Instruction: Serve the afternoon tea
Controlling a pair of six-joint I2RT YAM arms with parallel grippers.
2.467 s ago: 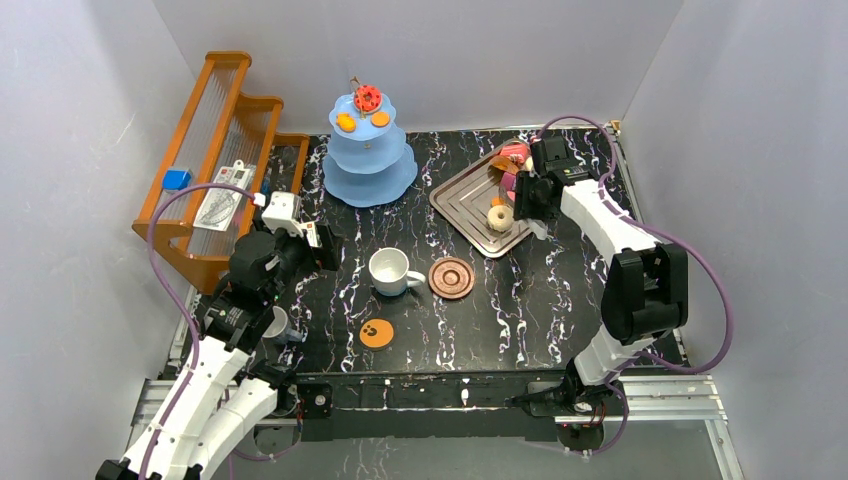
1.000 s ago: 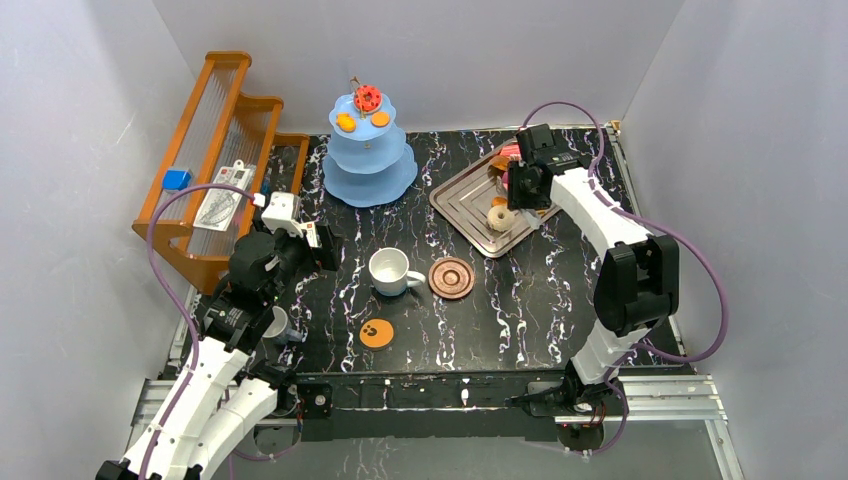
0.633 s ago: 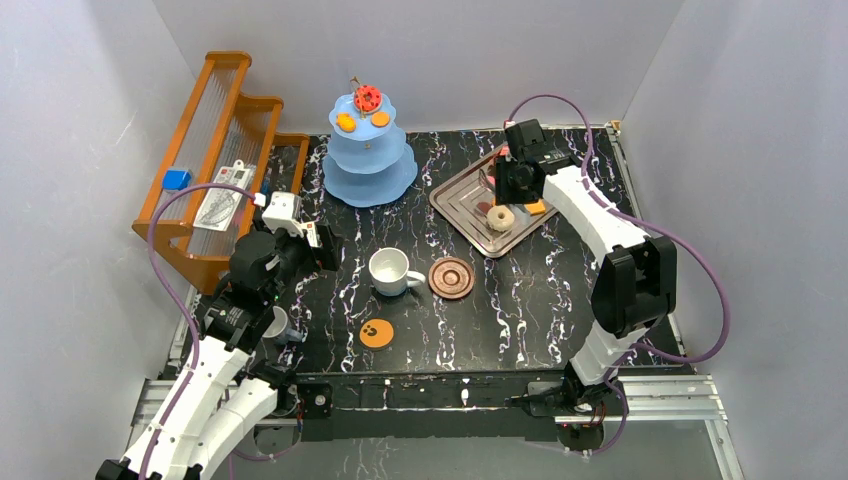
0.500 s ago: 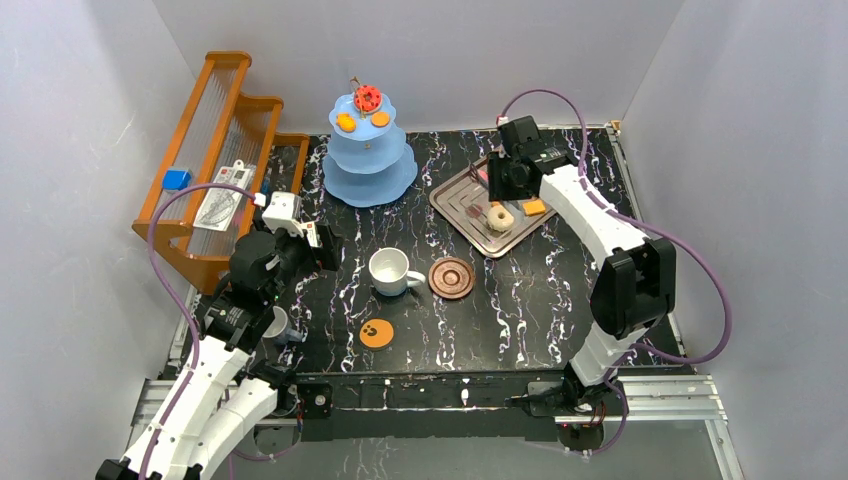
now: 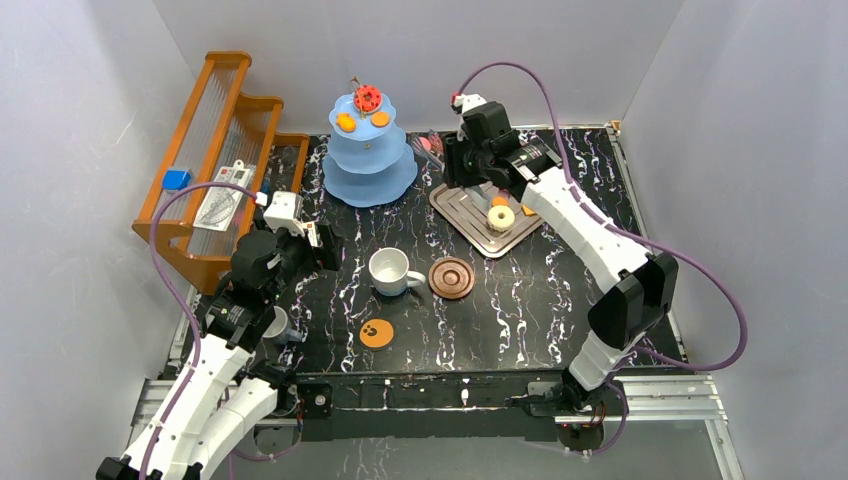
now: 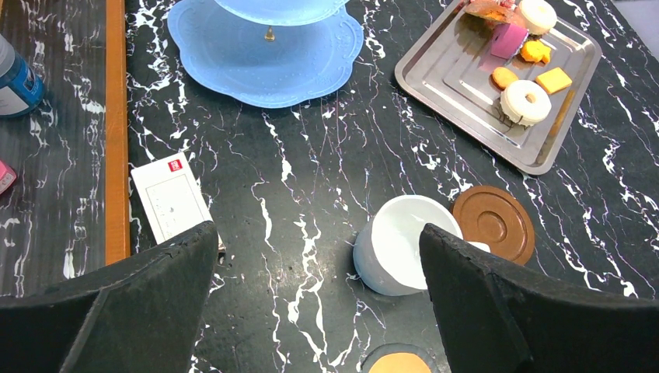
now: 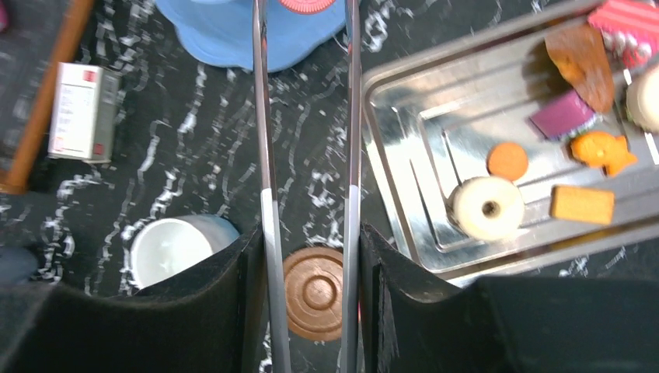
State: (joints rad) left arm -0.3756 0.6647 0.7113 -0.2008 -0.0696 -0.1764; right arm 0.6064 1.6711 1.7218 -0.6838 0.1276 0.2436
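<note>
My right gripper (image 5: 457,165) (image 7: 308,241) is shut on metal tongs (image 7: 266,155). The tong tips pinch a pink pastry (image 5: 430,146) (image 7: 308,5) just right of the light-blue three-tier stand (image 5: 370,165) (image 7: 225,31). A red pastry (image 5: 367,98) and an orange one (image 5: 346,122) sit on its top tier. A white donut (image 5: 500,217) (image 7: 486,207) and several pastries lie on the silver tray (image 5: 465,205). My left gripper (image 5: 300,240) (image 6: 315,256) is open and empty, left of the white mug (image 5: 388,270) (image 6: 400,245). The brown saucer (image 5: 451,278) lies beside the mug.
The orange paw-print coaster (image 5: 376,333) lies near the front. The small grey cup (image 5: 277,325) stands under my left arm. The orange wooden rack (image 5: 215,150) fills the back left, and a white card (image 6: 172,198) lies beside it.
My right arm has swung left from the tray toward the blue stand, carrying the pink pastry in the tongs. The left arm has not moved.
</note>
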